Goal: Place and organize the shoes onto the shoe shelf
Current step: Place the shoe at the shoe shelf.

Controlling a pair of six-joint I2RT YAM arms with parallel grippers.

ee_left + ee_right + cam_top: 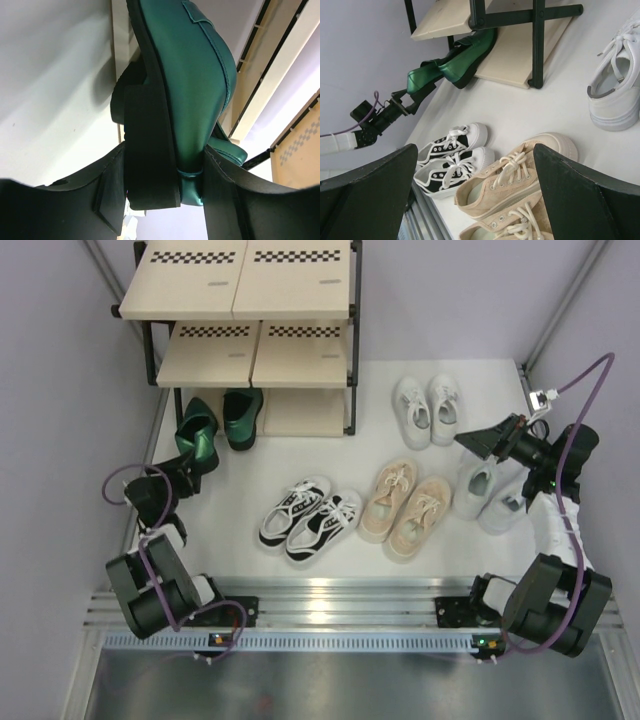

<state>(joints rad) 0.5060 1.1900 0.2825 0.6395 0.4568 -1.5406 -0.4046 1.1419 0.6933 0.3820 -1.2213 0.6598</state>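
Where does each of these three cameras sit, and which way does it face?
Top external: above and behind, looking down on the shoe shelf and shoes; both arms show.
Left wrist: on the left arm, facing the shelf; left tool grips a dark green shoe.
Right wrist: on the right arm, looking across beige sneakers; open right tool frames it.
Shared: all three show that green shoe.

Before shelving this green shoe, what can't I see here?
Top view: upper boards of the shoe shelf hide most of its bottom board and the toe of the second green shoe.
Left wrist: the held green shoe fills the middle of the frame, toe cut off above.
Right wrist: white sneaker cropped right.
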